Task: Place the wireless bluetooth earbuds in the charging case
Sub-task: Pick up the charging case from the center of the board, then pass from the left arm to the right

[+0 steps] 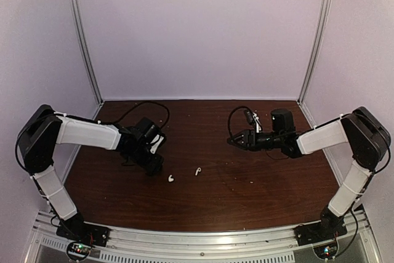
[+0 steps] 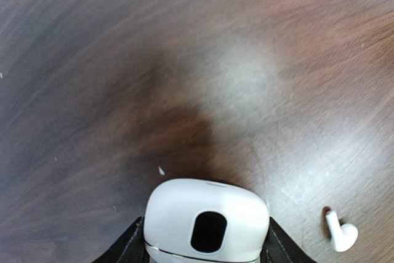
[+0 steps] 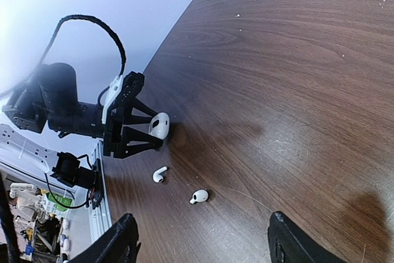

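Case (image 2: 206, 229) in left gripper (image 3: 152, 129); white earbuds (image 3: 160, 174) outside — on table (image 1: 246, 189).

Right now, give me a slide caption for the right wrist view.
Left gripper holds a white charging case near two loose white earbuds on the brown table.

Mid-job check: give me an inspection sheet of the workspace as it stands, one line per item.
Surface: dark wood table, faintly scuffed.
Job's things: white charging case held in the left gripper; two white earbuds loose on the table, not yet inserted: nearer earbud, farther earbud.
Clutter: a few pale specks.
Grippers: left gripper shut on the case; right gripper open, empty.
Cables: left cable and right cable loop at the wrists, away from the earbuds.
Surroundings: pale walls, metal posts.
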You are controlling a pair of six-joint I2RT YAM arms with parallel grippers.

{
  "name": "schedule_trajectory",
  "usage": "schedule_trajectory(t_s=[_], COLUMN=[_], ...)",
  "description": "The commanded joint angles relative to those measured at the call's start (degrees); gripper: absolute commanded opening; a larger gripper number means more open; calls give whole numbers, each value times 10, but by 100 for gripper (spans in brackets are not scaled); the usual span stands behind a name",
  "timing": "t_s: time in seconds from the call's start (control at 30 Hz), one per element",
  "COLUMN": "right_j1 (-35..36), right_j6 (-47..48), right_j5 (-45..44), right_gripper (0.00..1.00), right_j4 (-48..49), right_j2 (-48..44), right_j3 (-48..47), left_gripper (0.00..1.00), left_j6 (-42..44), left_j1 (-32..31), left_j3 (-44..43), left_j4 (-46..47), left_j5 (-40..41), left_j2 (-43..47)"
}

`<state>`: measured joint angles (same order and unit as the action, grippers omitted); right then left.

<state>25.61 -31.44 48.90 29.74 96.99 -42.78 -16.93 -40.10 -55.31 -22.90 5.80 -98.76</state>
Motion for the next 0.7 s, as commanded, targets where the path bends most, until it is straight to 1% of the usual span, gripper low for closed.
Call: schedule_trajectory(t_s=[0.0, 0.13, 0.4, 0.67], right_j1=[-1, 13, 55, 98], right_j6=[-23, -39, -85, -135], right_j5=[17, 26, 66, 107], right_gripper=[73, 73, 73, 72], right_j4=[46, 59, 93, 139], right_j2=[5, 19, 43, 27], right_j3=[9, 1, -13, 4], left_gripper=[48, 46, 44, 40], left_j6=[31, 60, 171, 272], left_j1=[-3, -25, -143, -198], left_j3=[-33, -51, -70, -58], left_j4=[12, 28, 94, 160], left_j5=[7, 5, 7, -20], left_j2=[23, 41, 75, 101])
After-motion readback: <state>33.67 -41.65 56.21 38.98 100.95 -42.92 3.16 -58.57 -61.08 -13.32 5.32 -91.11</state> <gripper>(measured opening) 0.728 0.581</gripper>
